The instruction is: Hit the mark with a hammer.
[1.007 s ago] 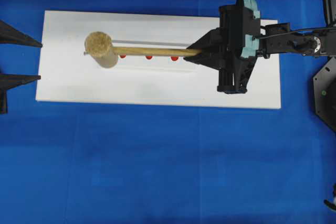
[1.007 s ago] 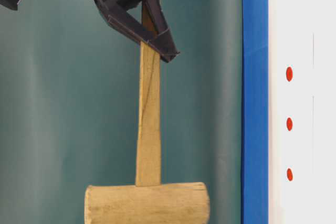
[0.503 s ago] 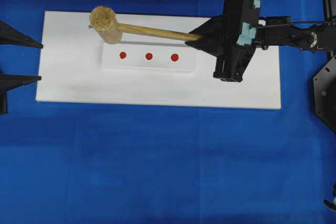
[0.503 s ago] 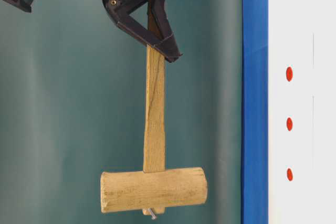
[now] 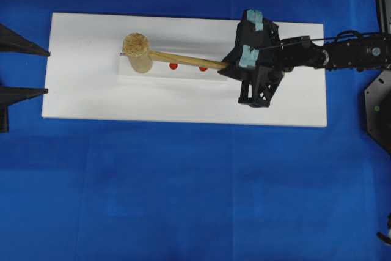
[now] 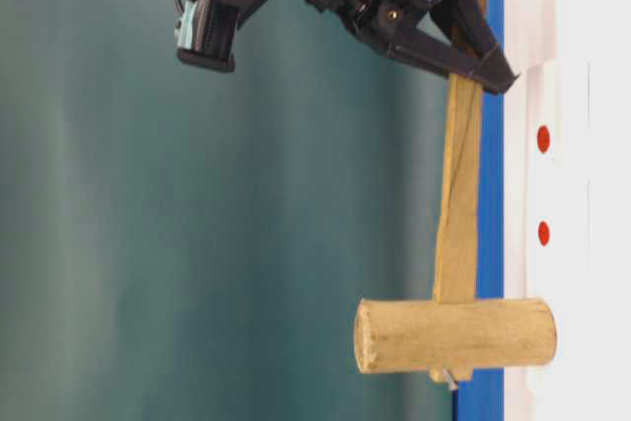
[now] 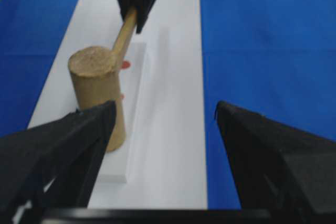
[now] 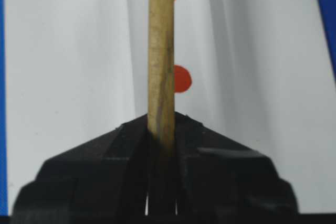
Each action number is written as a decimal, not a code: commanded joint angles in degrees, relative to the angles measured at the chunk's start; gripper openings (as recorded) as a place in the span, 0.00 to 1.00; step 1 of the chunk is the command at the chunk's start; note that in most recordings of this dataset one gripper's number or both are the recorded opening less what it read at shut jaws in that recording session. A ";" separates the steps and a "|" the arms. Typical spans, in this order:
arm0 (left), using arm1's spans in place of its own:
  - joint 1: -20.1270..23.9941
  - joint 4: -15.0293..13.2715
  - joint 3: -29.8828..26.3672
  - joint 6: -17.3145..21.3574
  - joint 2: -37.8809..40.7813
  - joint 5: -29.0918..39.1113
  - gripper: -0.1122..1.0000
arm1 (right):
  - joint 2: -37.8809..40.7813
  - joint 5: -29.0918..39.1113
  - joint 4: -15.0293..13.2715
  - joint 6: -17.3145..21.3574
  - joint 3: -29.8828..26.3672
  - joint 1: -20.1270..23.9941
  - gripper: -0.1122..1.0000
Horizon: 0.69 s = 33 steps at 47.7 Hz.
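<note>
The hammer [image 5: 137, 52] is a light wooden mallet, and its head [image 6: 454, 335] rests with one end face against the raised white strip [image 5: 183, 75]. The head covers the leftmost red mark. Two other red marks [image 5: 173, 66] [image 5: 203, 68] peek out beside the handle [image 8: 161, 51]. My right gripper [image 5: 229, 65] is shut on the handle's end [image 8: 161, 129] and is tilted low over the board. My left gripper [image 7: 165, 114] stands open at the board's left end, with nothing between its fingers [image 7: 63, 150]; the hammer head [image 7: 97, 93] stands just beyond them.
The white board [image 5: 85, 96] lies on a blue cloth [image 5: 183, 194]. The right arm [image 5: 342, 56] stretches in from the right edge. A black base plate [image 5: 377, 108] sits at the far right.
The right gripper has swung the raised hammer down, first drifting toward the back, and the head now sits on the leftmost mark. The left gripper has not moved.
</note>
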 commanded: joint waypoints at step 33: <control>0.09 0.00 -0.26 -0.09 0.62 -0.44 0.76 | -25.58 -0.70 -0.44 -0.62 7.21 0.18 0.12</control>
